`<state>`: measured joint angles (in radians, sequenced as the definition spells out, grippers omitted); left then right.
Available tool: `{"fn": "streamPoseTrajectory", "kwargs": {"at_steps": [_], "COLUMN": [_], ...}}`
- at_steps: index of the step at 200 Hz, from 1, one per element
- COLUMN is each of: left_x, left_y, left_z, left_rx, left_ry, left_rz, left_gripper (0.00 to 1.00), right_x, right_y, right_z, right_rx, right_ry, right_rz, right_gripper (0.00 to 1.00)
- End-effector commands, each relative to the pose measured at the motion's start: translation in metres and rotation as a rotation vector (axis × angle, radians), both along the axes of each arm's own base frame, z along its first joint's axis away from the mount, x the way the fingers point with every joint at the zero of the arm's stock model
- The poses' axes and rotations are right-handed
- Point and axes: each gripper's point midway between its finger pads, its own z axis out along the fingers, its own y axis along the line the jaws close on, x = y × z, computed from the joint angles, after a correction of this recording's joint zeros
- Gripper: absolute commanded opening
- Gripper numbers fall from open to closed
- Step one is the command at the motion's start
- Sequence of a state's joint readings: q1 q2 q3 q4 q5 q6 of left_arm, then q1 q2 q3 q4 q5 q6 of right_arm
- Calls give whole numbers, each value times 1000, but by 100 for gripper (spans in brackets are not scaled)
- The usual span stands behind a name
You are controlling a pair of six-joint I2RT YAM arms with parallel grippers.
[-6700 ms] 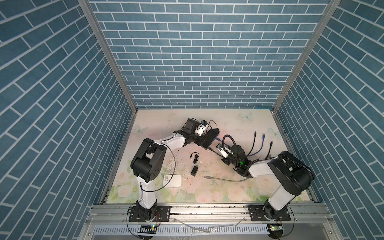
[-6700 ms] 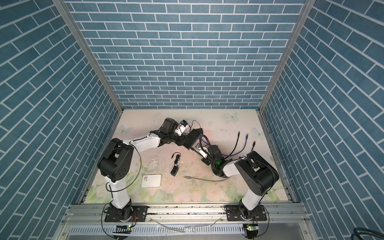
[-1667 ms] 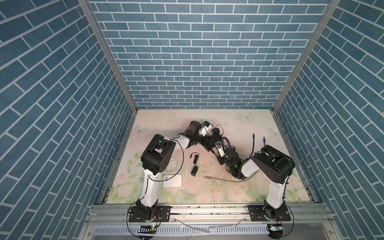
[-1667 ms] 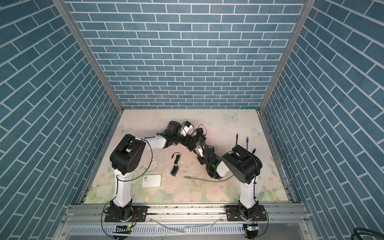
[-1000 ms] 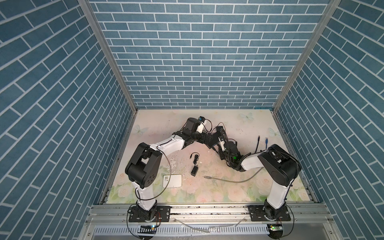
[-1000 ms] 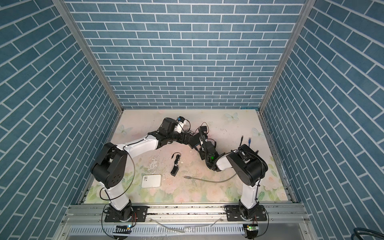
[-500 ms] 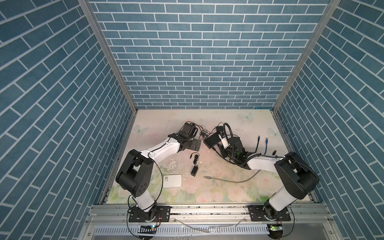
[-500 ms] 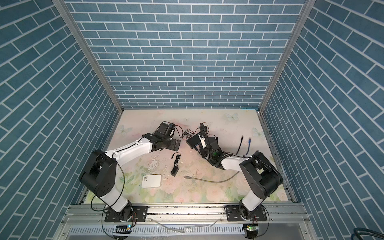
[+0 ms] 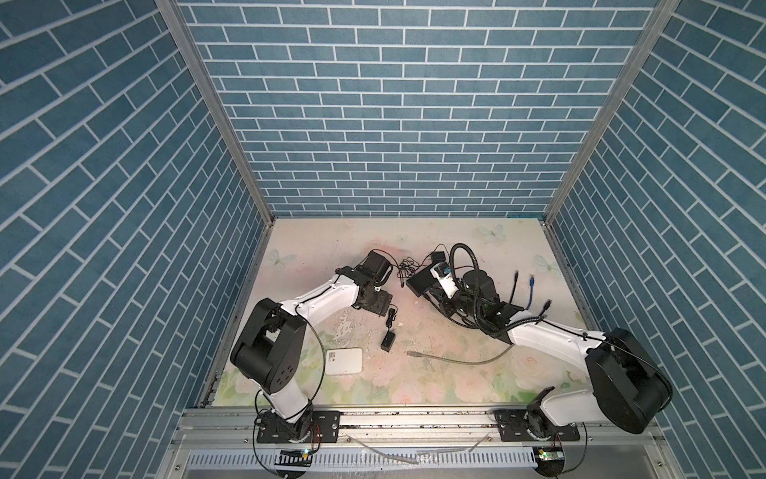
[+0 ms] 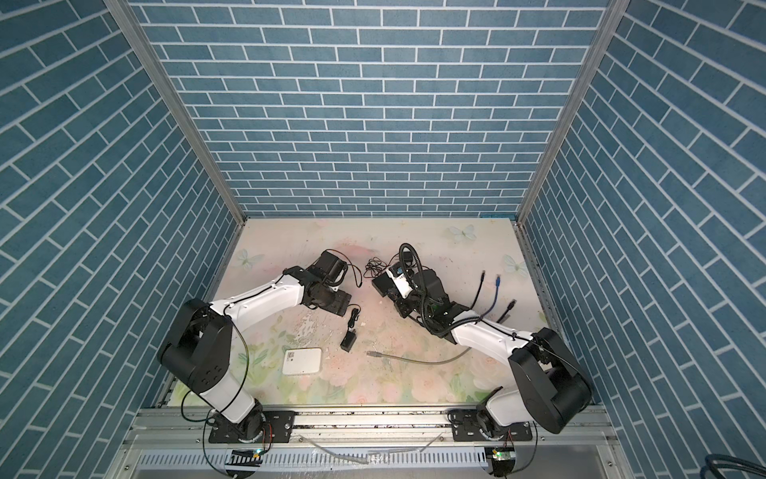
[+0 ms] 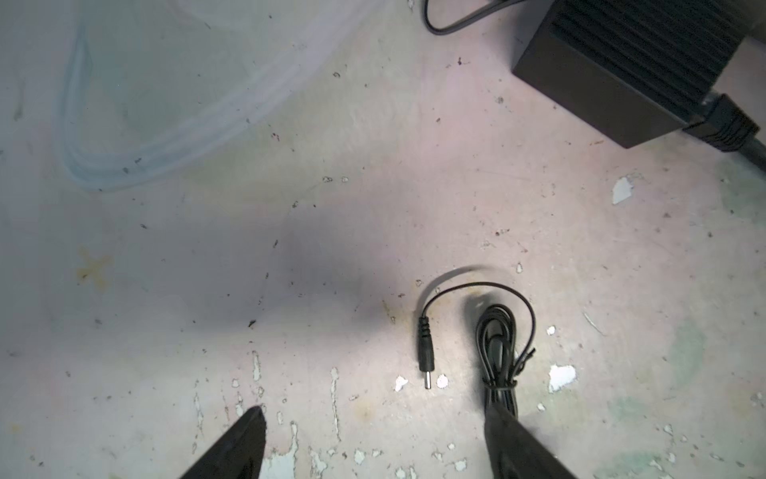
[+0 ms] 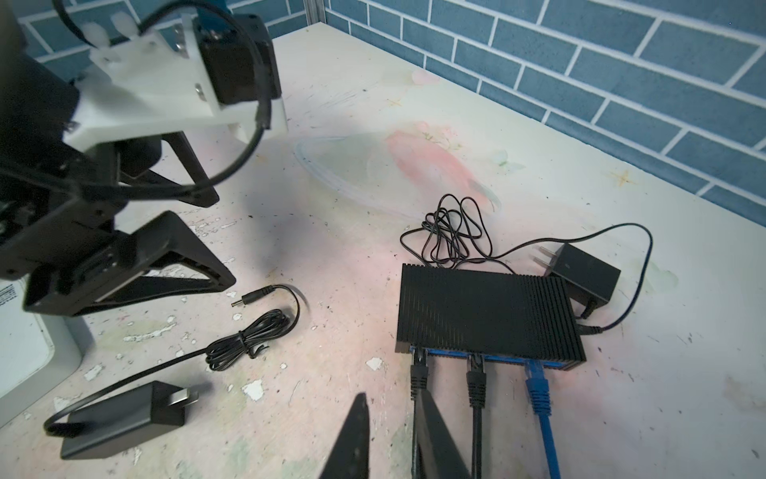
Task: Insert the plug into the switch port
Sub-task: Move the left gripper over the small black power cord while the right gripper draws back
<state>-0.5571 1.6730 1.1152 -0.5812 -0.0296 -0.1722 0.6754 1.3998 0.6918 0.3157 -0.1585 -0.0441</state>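
Hovering in front of the switch (image 12: 489, 311), your right claw (image 12: 389, 396) sits narrow: a slim gap between the tips, nothing in it. Just ahead of it, three plugs sit along the switch's front edge. The black plug (image 12: 418, 369) nearest the claw looks fully home, its cable passing behind one finger — touching or not, I can't tell. So the insertion reads as done. What's left, I'd judge, is backing clear without snagging that cable. Your left claw (image 11: 375, 410) stands wide and empty, well apart from the switch, with a loose barrel plug (image 11: 426, 356) lying just ahead, between its tips.
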Motion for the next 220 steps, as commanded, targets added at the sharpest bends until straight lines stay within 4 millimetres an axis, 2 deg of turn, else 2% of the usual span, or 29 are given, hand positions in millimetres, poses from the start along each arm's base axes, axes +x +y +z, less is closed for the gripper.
{"fn": "streamPoseTrajectory", "kwargs": {"at_steps": [1,26,52,64,91,133,165,199,220], "left_x": [-9,-8,-8,-8,-6,-3,-1,-3,-6], "left_y": [-9,-14,-14,-12,-5,-9,-12,-13,-13], "left_z": [-14,-22,-30,-32,-34,-41,-47,-51,-53], "left_rx": [-32,-25,-4,9,49,50,63,65,65], "left_ry": [48,64,78,85,82,90,116,132,141], "left_rz": [-2,-2,9,16,26,7,-9,-22,-27], "left_gripper": [83,82,74,68,67,62,51,46,35], "right_x": [-5,1,8,8,7,6,6,6,6], "right_y": [5,0,-7,-6,-3,4,9,12,15], "right_z": [16,24,22,21,20,14,8,4,4], "right_rx": [70,101,74,69,74,74,71,76,83], "right_ry": [-6,21,85,103,124,180,221,244,255], "right_rz": [17,-53,-129,-135,-125,-108,-97,-92,-88], "right_gripper": [20,23,21,21,21,21,20,19,17]}}
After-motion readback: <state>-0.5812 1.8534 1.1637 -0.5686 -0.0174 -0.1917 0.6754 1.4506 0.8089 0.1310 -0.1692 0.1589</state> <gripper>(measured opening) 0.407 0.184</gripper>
